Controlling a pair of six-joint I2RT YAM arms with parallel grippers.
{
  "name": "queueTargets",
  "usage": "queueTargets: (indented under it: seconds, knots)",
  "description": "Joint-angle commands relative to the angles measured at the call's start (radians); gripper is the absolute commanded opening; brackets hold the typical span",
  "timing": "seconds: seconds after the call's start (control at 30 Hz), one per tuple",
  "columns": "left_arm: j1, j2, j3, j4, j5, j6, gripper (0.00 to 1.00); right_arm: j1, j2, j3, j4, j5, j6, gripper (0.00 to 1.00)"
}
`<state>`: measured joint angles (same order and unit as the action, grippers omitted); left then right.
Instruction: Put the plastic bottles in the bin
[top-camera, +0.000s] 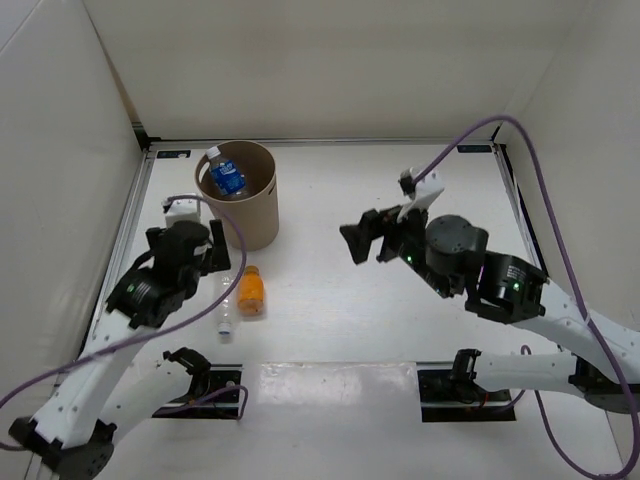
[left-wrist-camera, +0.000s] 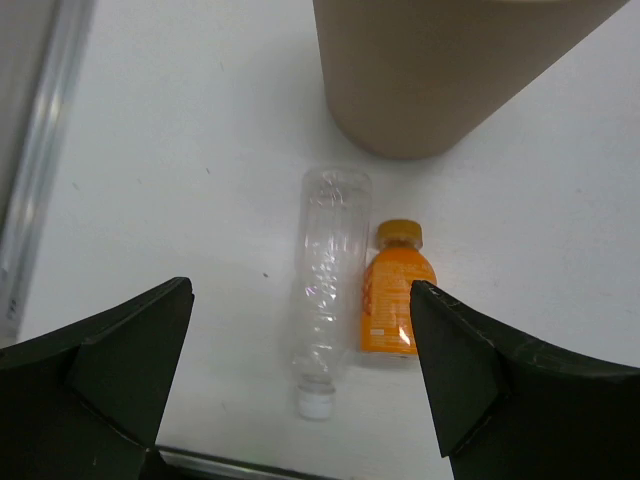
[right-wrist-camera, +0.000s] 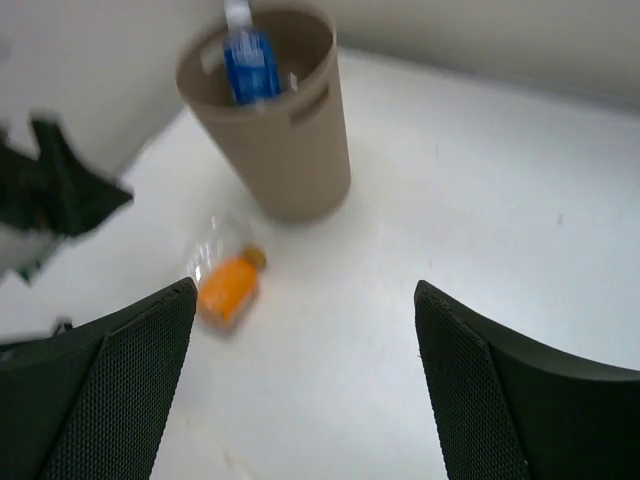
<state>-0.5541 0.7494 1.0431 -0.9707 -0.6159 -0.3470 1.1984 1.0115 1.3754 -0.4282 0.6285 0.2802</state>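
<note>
Bottles lying on a smooth white table (top-camera: 400, 320), bin standing beyond them.
Left gripper (left-wrist-camera: 300, 288) hangs with its black wedge-shaped fingers spread wide above a slim, crinkled clear plastic bottle (left-wrist-camera: 325, 290) lying flat with a white cap. Just beside it lies a short orange bottle (left-wrist-camera: 395, 295) whose label print is too small to read. Right gripper (right-wrist-camera: 305, 288), with mesh-textured pads, is also wide apart and holds nothing. Farther back stands the tan, tapered round bin (top-camera: 262, 215). Inside it leans a clear bottle with blue label (top-camera: 226, 175), its lettering unreadable.
</note>
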Motion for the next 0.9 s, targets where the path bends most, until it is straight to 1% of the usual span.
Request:
queueTargets:
  seconds: [0.0,0.03,0.07,0.1,0.13,0.17,0.2,0.23,0.27,0.33,0.37,0.4,0.53,0.63,0.73,0.77,0.87]
  knots:
    - [0.052,0.139,0.002,-0.062,0.145,-0.204,1.00,0.062,-0.063,-0.080,-0.192,0.019,0.157,0.90]
    - [0.054,0.143,-0.023,-0.040,0.160,-0.239,1.00,0.102,-0.124,-0.078,-0.228,0.070,0.206,0.90]
    - [0.054,0.146,-0.076,0.013,0.194,-0.263,1.00,0.148,-0.146,-0.067,-0.263,0.142,0.224,0.90]
    - [0.052,0.148,-0.125,0.065,0.205,-0.268,1.00,0.174,-0.181,-0.062,-0.394,0.211,0.243,0.90]
    - [0.056,0.149,-0.147,0.084,0.208,-0.268,1.00,0.246,-0.212,-0.049,-0.435,0.247,0.298,0.90]
    - [0.054,0.153,-0.188,0.139,0.202,-0.273,1.00,0.268,-0.247,-0.044,-0.517,0.310,0.328,0.90]
    - [0.056,0.154,-0.227,0.162,0.200,-0.264,1.00,0.289,-0.264,-0.041,-0.561,0.359,0.356,0.90]
    - [0.069,0.160,-0.257,0.190,0.212,-0.254,1.00,0.308,-0.281,-0.045,-0.634,0.376,0.413,0.90]
    - [0.075,0.174,-0.271,0.223,0.214,-0.250,1.00,0.361,-0.334,-0.047,-0.693,0.388,0.465,0.90]
    - [0.103,0.215,-0.304,0.257,0.228,-0.251,1.00,0.406,-0.372,-0.076,-0.756,0.413,0.528,0.90]
    - [0.108,0.243,-0.310,0.270,0.226,-0.260,1.00,0.412,-0.426,-0.085,-0.764,0.415,0.551,0.90]
    - [0.114,0.264,-0.321,0.298,0.229,-0.259,1.00,0.423,-0.439,-0.090,-0.773,0.418,0.577,0.90]
    - [0.138,0.335,-0.382,0.381,0.225,-0.265,0.99,0.435,-0.522,-0.127,-0.784,0.395,0.583,0.90]
    - [0.149,0.382,-0.370,0.388,0.235,-0.259,0.97,0.414,-0.541,-0.107,-0.831,0.382,0.583,0.90]
    - [0.174,0.419,-0.353,0.388,0.242,-0.265,0.95,0.369,-0.547,-0.095,-0.848,0.359,0.562,0.90]
    - [0.180,0.429,-0.348,0.382,0.248,-0.267,0.95,0.333,-0.547,-0.093,-0.851,0.350,0.548,0.90]
    - [0.206,0.455,-0.341,0.383,0.263,-0.268,0.94,0.277,-0.553,-0.098,-0.868,0.303,0.528,0.90]
